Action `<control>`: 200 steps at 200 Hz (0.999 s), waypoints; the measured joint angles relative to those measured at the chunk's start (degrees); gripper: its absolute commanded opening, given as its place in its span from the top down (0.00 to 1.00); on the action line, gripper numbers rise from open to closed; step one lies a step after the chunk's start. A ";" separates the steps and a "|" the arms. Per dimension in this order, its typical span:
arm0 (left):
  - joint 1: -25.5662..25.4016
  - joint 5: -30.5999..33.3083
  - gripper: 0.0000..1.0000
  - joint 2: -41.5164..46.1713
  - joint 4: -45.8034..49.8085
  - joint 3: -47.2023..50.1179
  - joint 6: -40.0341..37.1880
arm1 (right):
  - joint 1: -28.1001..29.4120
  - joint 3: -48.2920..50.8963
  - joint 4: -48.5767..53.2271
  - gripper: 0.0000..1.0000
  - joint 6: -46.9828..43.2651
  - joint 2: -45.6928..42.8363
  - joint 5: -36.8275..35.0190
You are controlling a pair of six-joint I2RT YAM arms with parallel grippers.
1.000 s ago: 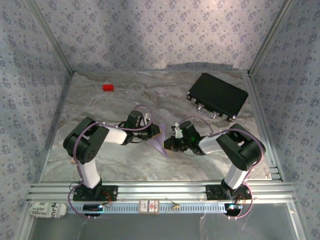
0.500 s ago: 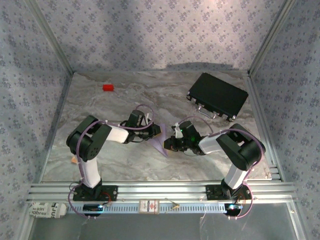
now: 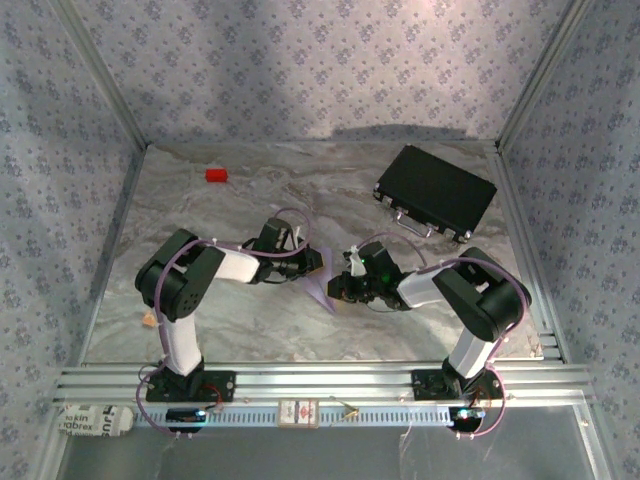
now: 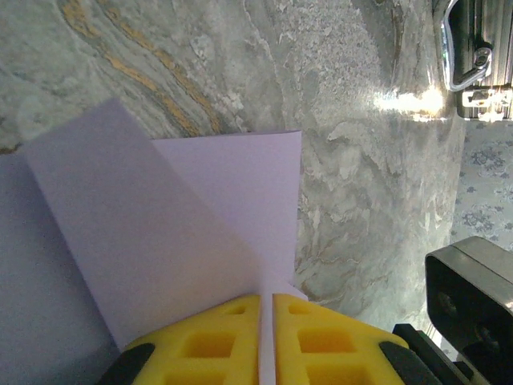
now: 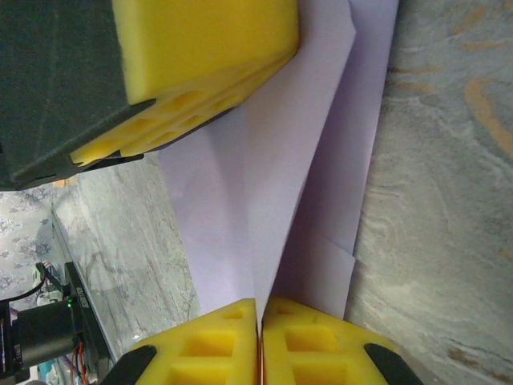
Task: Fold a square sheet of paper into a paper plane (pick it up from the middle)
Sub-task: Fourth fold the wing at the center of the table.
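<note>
The pale lilac square sheet of paper (image 3: 321,287) is folded into a pointed paper plane shape and rests between my two grippers on the table's middle. My left gripper (image 3: 312,262) is shut on its upper edge. In the left wrist view the yellow fingers (image 4: 267,298) pinch the paper (image 4: 200,224), whose flaps overlap. My right gripper (image 3: 339,288) is shut on the opposite side. In the right wrist view its jaws (image 5: 260,303) clamp the centre crease of the paper (image 5: 280,184), and the left gripper's yellow fingers (image 5: 200,48) sit at the top.
A small red block (image 3: 216,175) lies at the back left. A black rectangular case (image 3: 436,192) sits at the back right, its metal handle (image 4: 469,48) facing the arms. Patterned walls enclose the marble table (image 3: 240,320).
The left arm has shifted slightly to the right. Both grippers still hold the paper at the same spot.
</note>
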State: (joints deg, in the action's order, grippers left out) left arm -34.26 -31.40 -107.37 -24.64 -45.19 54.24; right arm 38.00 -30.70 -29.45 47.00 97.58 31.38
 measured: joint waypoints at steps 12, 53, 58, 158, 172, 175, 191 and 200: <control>0.00 -0.11 0.88 -0.04 0.33 -0.13 -0.26 | 0.00 0.00 0.02 0.87 0.15 -0.09 0.00; 0.02 -0.17 0.89 -0.11 0.70 -0.31 -0.94 | 0.52 -0.24 0.79 0.85 0.20 -0.74 -0.11; 0.02 -0.17 0.89 -0.11 0.70 -0.31 -1.07 | 0.61 -0.33 1.01 0.84 0.20 -0.81 -0.17; 0.02 -0.35 0.90 -0.22 0.66 -0.31 -1.25 | 2.49 1.20 4.57 0.92 0.26 -3.50 -1.79; 0.02 -0.52 0.89 -0.31 0.59 -0.31 -1.25 | 2.60 1.49 4.42 0.93 0.39 -3.58 -2.03; 0.02 -0.55 0.89 -0.33 0.59 -0.31 -1.22 | 2.60 1.53 4.37 0.93 0.39 -3.58 -2.05; 0.02 -0.57 0.90 -0.33 0.57 -0.31 -1.20 | 2.62 1.70 4.02 0.92 0.48 -3.61 -2.01; 0.00 -0.57 0.90 -0.33 0.55 -0.31 -1.18 | 2.67 1.79 3.85 0.90 0.63 -3.63 -2.01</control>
State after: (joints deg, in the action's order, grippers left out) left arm -34.26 -31.97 -107.70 -24.10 -45.50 53.06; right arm 40.66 -28.91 -25.61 47.64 93.95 29.36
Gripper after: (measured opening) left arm 0.103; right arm 0.080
